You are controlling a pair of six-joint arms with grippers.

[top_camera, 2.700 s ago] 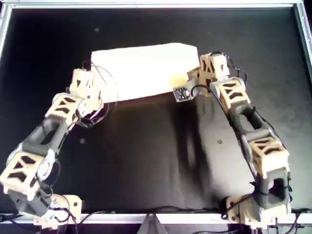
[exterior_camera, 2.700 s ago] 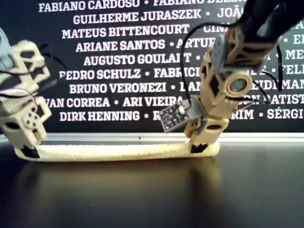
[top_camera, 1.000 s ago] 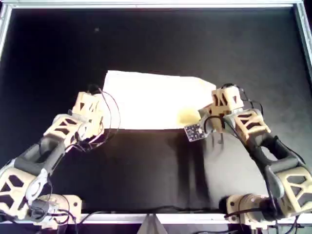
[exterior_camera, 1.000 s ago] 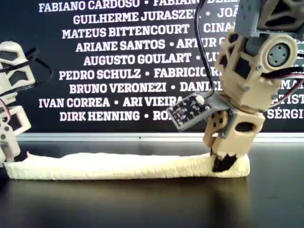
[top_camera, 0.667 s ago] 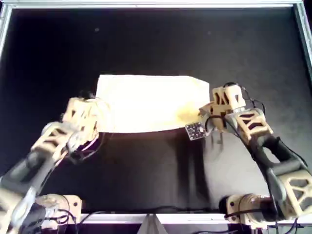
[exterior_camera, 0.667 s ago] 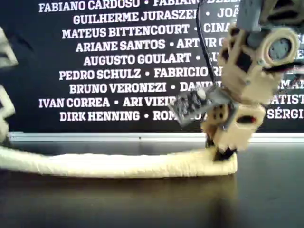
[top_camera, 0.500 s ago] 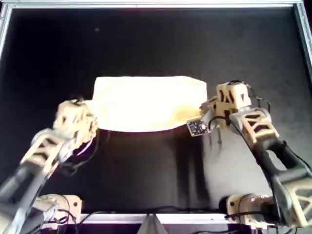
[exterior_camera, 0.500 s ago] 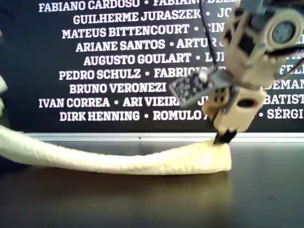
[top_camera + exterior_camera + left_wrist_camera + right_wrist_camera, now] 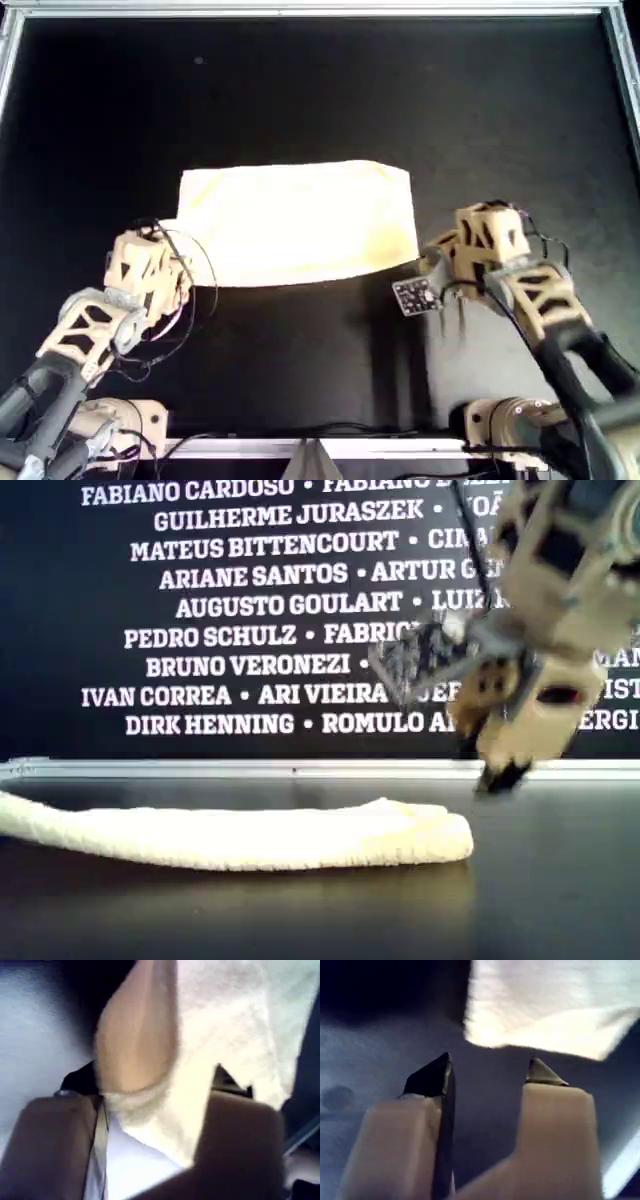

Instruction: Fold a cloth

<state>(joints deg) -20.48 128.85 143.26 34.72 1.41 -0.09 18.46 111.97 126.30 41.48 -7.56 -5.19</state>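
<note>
I see right gripper jaws apart, clear of cloth, just off its near corner | left gripper jaws apart with cloth edge between | cloth folded flat, mid table

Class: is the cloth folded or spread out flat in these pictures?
Folded. The cloth is a compact rectangle overhead; in the exterior view it lies thick with a rounded, doubled end.

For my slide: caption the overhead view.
Folded cloth flat on the black table, both grippers at its near corners.
</note>
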